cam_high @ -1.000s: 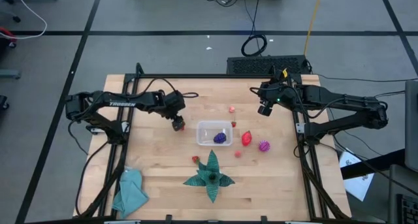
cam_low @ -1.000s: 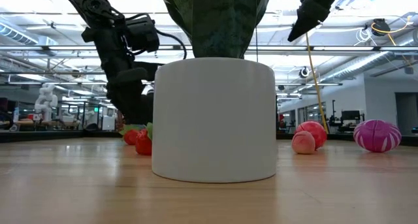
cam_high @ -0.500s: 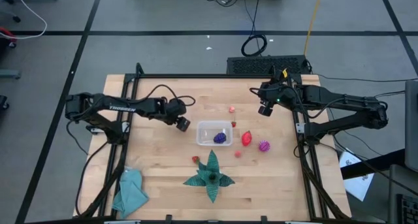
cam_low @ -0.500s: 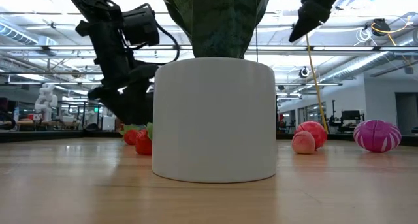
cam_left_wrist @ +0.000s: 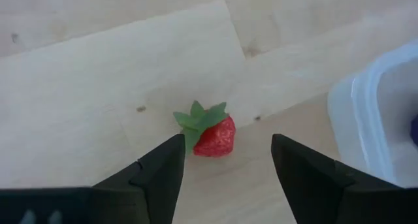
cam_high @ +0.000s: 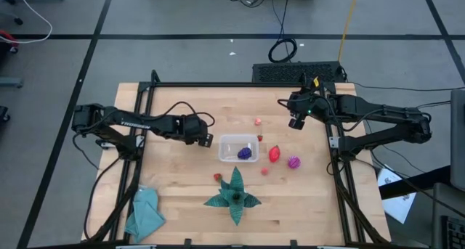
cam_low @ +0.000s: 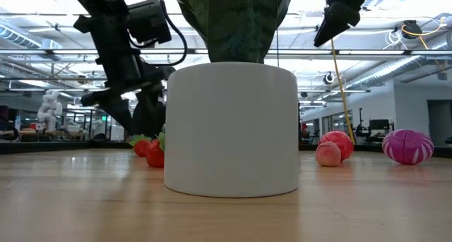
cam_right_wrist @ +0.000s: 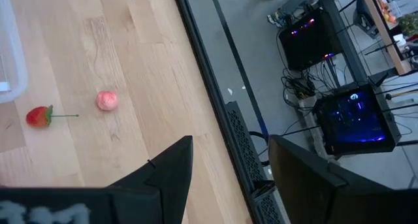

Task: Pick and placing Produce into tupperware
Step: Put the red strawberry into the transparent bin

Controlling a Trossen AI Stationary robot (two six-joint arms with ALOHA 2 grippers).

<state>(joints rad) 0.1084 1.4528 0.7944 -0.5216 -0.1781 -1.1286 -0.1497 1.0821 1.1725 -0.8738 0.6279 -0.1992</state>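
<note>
1. We found the left gripper hovering above a small red strawberry with a green leaf cap. Its fingers stood apart, wider than the fruit, and held nothing.
2. The strawberry lay on the wooden table, close beside the clear tupperware but apart from its wall.
3. We judged the strawberry to be a light toy, probably firm and somewhat smooth, so it may roll or slip if pinched off-centre. The best hold appeared to be across the red body at its widest part, clear of the leaves.
4. It lay on its side. Its long axis ran from the leaf cap to the red tip, the tip pointing toward the container and the cap away from it.
5. The tupperware held a purple grape-like fruit. On the table on the container's far side from the left arm lay a larger red fruit and a spiky magenta ball.
6. The right gripper waited raised near the table's far right edge, its fingers parted and empty.
</note>
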